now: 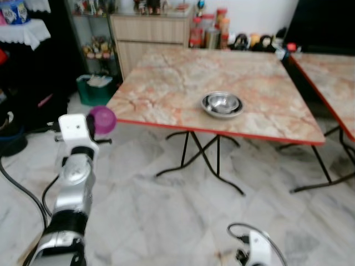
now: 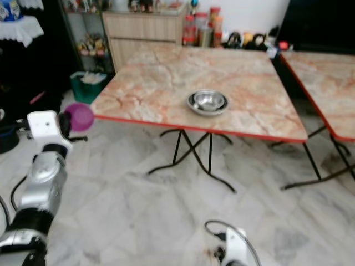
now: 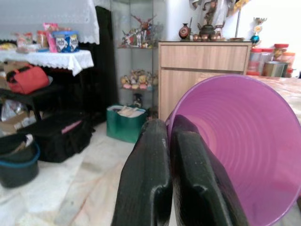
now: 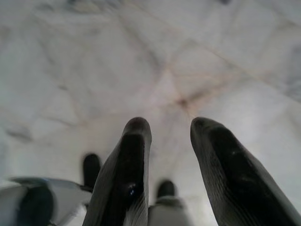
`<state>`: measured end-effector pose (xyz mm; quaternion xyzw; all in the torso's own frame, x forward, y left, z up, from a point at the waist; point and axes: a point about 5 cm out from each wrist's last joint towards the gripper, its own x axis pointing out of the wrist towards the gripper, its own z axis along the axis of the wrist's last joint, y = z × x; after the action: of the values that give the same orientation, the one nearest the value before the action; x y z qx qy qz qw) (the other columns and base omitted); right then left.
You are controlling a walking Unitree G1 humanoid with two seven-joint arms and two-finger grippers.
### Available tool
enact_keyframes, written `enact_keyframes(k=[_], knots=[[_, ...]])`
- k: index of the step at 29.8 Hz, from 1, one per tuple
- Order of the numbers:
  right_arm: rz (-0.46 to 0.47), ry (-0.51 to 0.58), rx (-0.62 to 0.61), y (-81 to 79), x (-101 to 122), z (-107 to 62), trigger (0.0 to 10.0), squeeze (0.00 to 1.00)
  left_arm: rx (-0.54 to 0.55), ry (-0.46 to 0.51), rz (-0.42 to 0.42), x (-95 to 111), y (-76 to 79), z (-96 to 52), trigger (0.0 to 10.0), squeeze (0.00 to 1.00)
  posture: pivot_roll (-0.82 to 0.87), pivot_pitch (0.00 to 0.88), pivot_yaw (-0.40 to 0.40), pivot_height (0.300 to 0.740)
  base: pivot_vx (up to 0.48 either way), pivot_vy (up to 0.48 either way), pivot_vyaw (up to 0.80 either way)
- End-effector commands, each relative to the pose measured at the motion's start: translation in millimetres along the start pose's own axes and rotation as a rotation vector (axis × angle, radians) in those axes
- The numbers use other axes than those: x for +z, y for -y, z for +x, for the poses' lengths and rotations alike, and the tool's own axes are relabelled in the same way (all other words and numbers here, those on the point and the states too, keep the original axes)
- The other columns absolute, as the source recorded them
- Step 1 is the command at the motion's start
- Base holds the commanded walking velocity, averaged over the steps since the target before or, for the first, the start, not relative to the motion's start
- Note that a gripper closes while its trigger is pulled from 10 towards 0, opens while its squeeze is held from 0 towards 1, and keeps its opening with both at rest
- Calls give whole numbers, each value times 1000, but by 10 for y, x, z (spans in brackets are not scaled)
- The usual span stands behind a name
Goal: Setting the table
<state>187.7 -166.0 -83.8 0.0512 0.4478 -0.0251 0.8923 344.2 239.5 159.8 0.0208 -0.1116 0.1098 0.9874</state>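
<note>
My left jaws [image 3: 169, 188] pinching round purple plastic cup [image 3: 235, 146] at nine o'clock of marble-topped table [image 1: 166, 88], steel bowl [image 1: 222, 104] centred there, right jaws [image 4: 176, 160] apart over floor

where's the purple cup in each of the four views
Left eye view: purple cup at the left, at the left gripper's tip, level with the marble table's near left corner.
Right eye view: at the far left, same spot.
Left wrist view: large at the right, its rim pinched by the fingers.
Right wrist view: not in it.
Shared landmark: the green bin.
</note>
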Motion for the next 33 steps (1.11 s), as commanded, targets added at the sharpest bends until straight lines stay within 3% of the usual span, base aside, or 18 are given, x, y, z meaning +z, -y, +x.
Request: enact_keyframes(k=[1,14,24,33], knots=[[-5,-5,-34,125,-13,-15,10000,0,-30,32,-9,76,110,39,10000,0,60,0,-9,728,409,0,0],[-17,-14,-40,114,-15,-11,10000,0,-35,64,-11,168,125,77,10000,0,61,0,-7,728,409,0,0],[-29,-85,-84,289,-324,-106,10000,0,-39,86,-6,236,110,92,10000,0,56,0,-2,728,409,0,0],[-8,-91,-94,312,-345,-115,10000,0,-64,87,-15,257,174,100,10000,0,53,0,1,728,409,0,0]])
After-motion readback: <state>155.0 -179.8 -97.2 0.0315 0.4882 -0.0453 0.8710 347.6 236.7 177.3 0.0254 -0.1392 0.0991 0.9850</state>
